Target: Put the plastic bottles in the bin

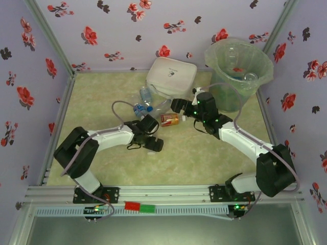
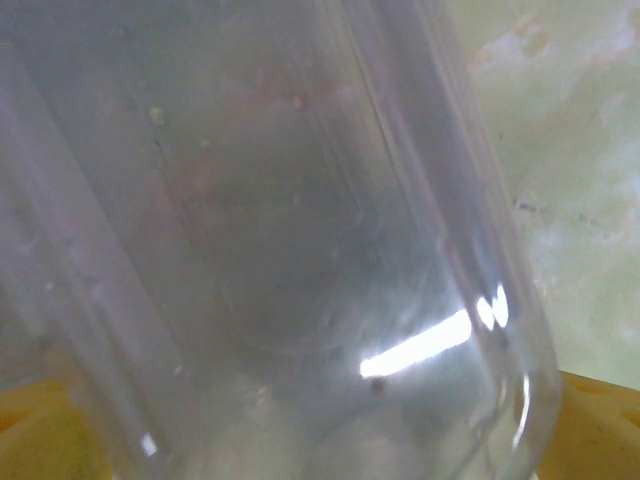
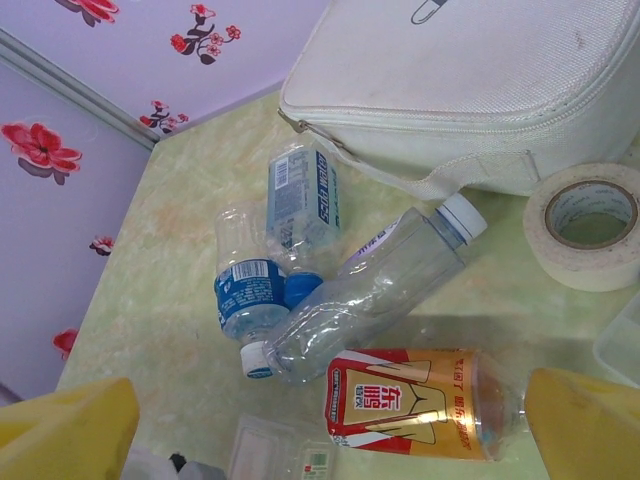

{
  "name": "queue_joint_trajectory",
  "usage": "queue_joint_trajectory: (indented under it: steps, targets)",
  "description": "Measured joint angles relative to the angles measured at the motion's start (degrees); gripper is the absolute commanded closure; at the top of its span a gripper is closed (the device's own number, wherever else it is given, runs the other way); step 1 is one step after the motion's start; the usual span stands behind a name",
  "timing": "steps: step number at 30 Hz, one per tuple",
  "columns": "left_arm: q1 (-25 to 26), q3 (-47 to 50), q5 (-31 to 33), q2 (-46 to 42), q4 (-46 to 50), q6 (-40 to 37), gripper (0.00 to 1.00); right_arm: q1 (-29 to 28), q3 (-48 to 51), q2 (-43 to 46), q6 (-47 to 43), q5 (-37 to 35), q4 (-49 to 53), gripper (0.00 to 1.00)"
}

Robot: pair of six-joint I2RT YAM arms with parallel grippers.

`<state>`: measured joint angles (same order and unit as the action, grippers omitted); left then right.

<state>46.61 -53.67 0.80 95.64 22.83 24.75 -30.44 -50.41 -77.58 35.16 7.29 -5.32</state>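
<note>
**A:** What shuts the table in?

**B:** Three walls papered pale lilac, strewn with red and dark blossoms; the back wall (image 1: 168,25), the left wall (image 1: 25,76), the right wall (image 1: 306,92); silver posts (image 1: 47,30) rise at the two far corners.

**A:** And the table itself?

**B:** The table top (image 1: 194,163) is pale yellow-green, mottled like marble; a grey frame strip (image 1: 58,130) borders its left edge.

**A:** The near edge?

**B:** An aluminium rail (image 1: 163,193) runs along it; just below lies a white slotted duct (image 1: 173,210); beyond that a dull grey-green surface (image 1: 153,232), whether floor or panel I cannot tell.

**A:** The light?

**B:** Soft and even; shadows on the table are faint.
</note>
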Motion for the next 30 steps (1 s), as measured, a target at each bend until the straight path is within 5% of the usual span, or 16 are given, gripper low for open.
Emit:
queue_joint_trajectory:
  steps: [5,14,21,30]
  targets:
    - [0.1,-3.2,0.9,2.9,-0.1,0.4,0.13,0.0,0.0,0.2,-0.2,-0.4,0.3,0.0]
    - [0.2,-2.2,2.9,1.9,0.1,0.5,0.52,0.0,0.0,1.5,-0.6,-1.3,0.9,0.0]
    - [0.3,4.2,4.2,-8.1,-4.1,0.3,0.56,0.0,1.0,1.5,-0.1,1.7,-3.0,0.01]
    - [0.0,12.0,4.1,-24.0,-23.9,-1.7,0.55,-1.5,0.1,-0.5,2.9,13.9,-11.5,0.05]
